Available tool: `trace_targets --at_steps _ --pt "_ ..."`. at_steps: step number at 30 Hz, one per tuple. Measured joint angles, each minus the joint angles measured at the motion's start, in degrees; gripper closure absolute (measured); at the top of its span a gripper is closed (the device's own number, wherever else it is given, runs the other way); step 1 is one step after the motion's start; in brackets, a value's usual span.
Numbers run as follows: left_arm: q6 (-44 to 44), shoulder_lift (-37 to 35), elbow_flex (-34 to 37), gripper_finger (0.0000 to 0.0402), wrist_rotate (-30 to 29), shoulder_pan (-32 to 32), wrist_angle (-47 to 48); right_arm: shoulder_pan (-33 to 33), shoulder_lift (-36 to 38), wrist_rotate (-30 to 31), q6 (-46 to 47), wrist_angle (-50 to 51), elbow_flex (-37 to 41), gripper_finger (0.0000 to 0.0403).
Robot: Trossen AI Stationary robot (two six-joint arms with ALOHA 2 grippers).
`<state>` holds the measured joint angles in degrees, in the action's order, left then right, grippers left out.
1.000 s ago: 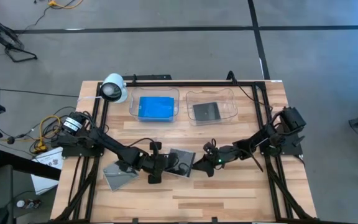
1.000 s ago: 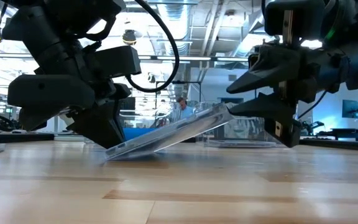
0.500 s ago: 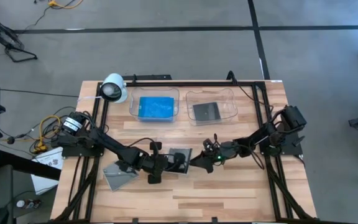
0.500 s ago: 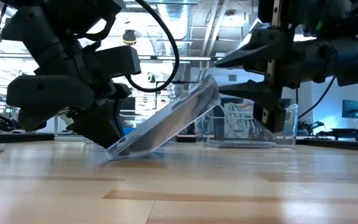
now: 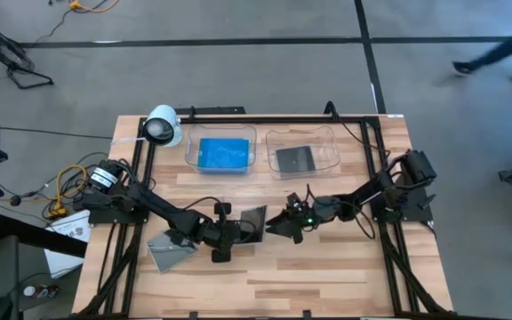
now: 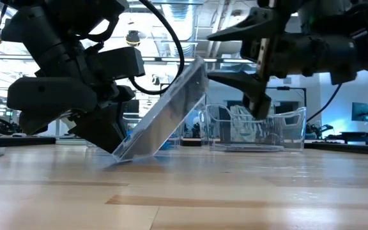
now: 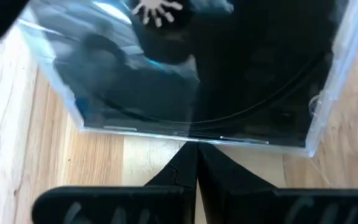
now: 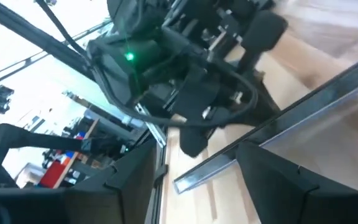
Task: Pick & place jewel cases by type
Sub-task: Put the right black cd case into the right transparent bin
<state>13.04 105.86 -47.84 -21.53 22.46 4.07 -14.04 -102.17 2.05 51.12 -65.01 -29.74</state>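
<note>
From above: at mid-bench [image 5: 327,276], my left claw [image 5: 232,236] braces a clear jewel case [image 5: 252,222], fingers pressed together, so my right claw [image 5: 283,226] can tip it. Level: the thin, glossy case [image 6: 165,115] stands steeply tilted, its low edge on the wood against the left claw, my right fingers spread apart just above its raised edge. Beyond sits a rounded clear tray [image 6: 260,131]. Left wrist: a dark inlay shows through the plastic.

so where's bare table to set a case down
Free: the near strip of the table below both arms, and the right edge beyond the clear tray. Crowded: the centre, where both arms tilt a jewel case, and the left by another case.
</note>
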Motion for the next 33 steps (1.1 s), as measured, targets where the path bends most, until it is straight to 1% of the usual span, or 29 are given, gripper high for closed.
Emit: trace_targets --at_steps 4,7,12,28,33 --pt "0.02 0.0 0.01 0.0401 -0.01 0.0 -0.23 1.5 -0.03 -0.59 -0.97 1.36 -1.79 0.0186" --pt "0.02 0.0 0.01 0.0401 -0.05 0.0 -0.27 2.29 -0.03 -2.79 -1.66 3.07 -3.39 0.0191" --pt "0.02 0.07 0.01 0.0401 -0.16 0.02 -0.32 2.55 0.07 -4.74 -1.71 6.35 -5.08 0.0194" --pt "0.02 0.11 0.01 0.0401 -0.65 0.11 0.24 2.57 -0.07 -5.01 -2.73 5.81 -5.17 0.0194" --pt "0.06 0.18 0.0 0.0401 -1.59 0.14 0.32 2.56 -0.09 -5.13 -3.04 5.61 -5.15 0.0194"
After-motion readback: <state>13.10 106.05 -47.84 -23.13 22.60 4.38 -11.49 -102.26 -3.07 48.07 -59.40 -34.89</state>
